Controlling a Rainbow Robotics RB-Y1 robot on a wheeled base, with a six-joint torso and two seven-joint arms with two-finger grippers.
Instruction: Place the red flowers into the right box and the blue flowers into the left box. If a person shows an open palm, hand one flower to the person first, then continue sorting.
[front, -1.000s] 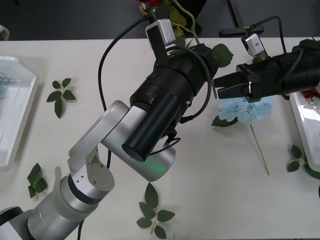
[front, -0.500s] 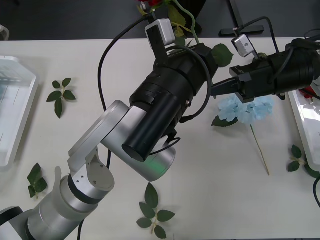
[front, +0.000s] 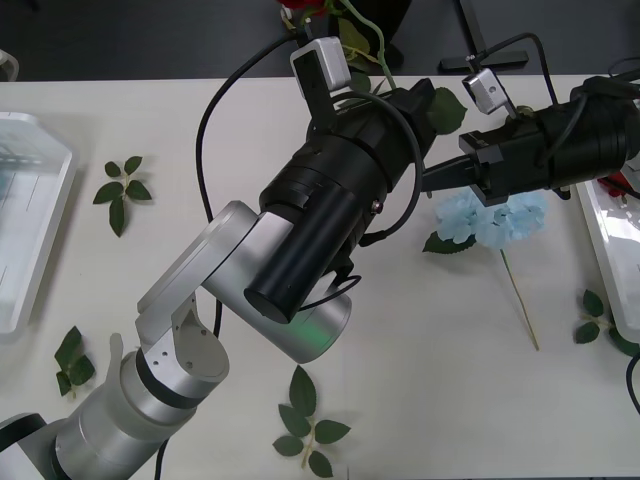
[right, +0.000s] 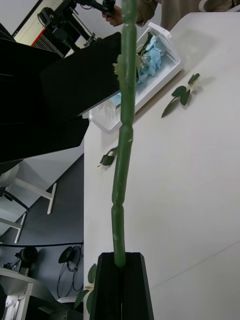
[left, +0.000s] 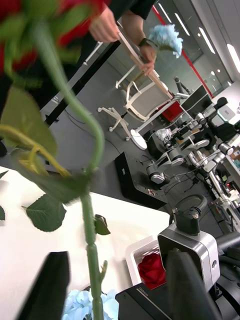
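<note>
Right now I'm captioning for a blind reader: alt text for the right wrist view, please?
The right tool, black fingers shut, clamps the thin green stem of a red flower, which runs away from the camera over the white table. Beyond sits the left box holding blue flowers, with loose leaf sprigs nearby.

The front camera is looking steeply down on the white flat worktop (front: 150, 120) from above both arms. Each wrist camera is sitting close behind its own claw, facing outward along the thin green rose stem (right: 121, 150) (left: 90, 235), which only the right claw is gripping.
</note>
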